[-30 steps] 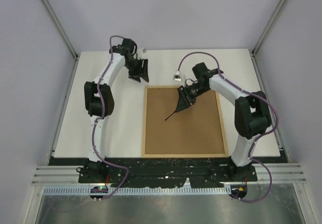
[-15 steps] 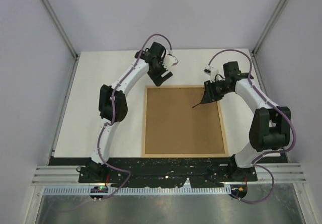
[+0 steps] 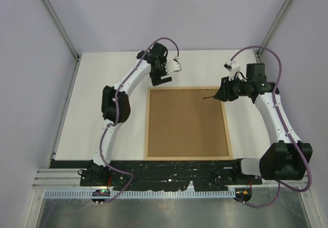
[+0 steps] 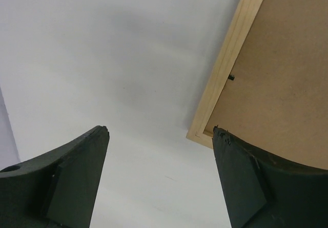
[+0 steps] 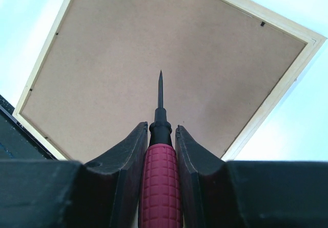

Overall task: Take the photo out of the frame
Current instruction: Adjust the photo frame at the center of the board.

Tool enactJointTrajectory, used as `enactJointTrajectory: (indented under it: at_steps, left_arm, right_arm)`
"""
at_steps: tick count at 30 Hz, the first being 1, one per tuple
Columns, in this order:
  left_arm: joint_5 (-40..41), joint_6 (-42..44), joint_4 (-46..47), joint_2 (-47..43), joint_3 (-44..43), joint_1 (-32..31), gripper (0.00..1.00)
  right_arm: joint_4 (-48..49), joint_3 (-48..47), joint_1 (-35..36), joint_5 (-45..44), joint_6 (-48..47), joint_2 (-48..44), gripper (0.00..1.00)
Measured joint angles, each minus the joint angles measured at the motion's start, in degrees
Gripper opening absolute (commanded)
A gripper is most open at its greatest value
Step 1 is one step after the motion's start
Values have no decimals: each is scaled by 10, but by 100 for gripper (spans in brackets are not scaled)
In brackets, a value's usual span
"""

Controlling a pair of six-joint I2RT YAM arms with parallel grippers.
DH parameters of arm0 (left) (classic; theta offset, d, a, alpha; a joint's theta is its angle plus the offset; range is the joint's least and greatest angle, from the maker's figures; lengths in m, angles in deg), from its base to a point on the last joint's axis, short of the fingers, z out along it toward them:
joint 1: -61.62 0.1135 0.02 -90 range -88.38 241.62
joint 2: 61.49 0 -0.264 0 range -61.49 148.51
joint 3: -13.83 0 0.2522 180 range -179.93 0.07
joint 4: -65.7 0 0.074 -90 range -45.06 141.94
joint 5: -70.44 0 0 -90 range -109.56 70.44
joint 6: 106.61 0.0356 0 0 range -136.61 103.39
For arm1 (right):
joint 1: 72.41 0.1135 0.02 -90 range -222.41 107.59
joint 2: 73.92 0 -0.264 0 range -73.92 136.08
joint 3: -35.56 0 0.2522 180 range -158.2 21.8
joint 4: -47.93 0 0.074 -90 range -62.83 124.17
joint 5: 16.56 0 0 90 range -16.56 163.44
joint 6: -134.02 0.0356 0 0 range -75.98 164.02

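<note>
We have the frame (image 3: pixel 187 123) lying back-up on the tabletop (image 3: pixel 102 110), with the photo hidden under its brown panel (image 5: pixel 128 59). Our right fingers (image 5: pixel 128 156) are clamped on the red-handled screwdriver (image 5: pixel 160 187), its tip aimed leftward over the far-right corner, so that arm looks nearer the retaining tabs (image 5: pixel 262 23) there. Our left fingers (image 4: pixel 77 156) stand wide apart above the far-left corner

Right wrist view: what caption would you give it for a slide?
Right claw grips a red-handled pointed tool, aimed over the frame lying back-side up.
</note>
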Motion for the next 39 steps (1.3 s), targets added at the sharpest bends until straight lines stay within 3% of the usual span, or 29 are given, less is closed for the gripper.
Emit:
enactJointTrajectory:
  at_steps: [3,10,21,39]
  left_arm:
    - [11,27,-16,14,0,-2,80]
    - [54,72,-61,34,4,-8,81]
    - [86,84,-87,58,3,-12,77]
    - [63,-59,-164,58,3,-3,62]
  right_arm:
    - [0,3,0,9,0,-12,8]
    - [0,9,0,24,1,-17,8]
    - [0,10,0,47,7,-35,8]
    - [5,10,0,71,20,-38,8]
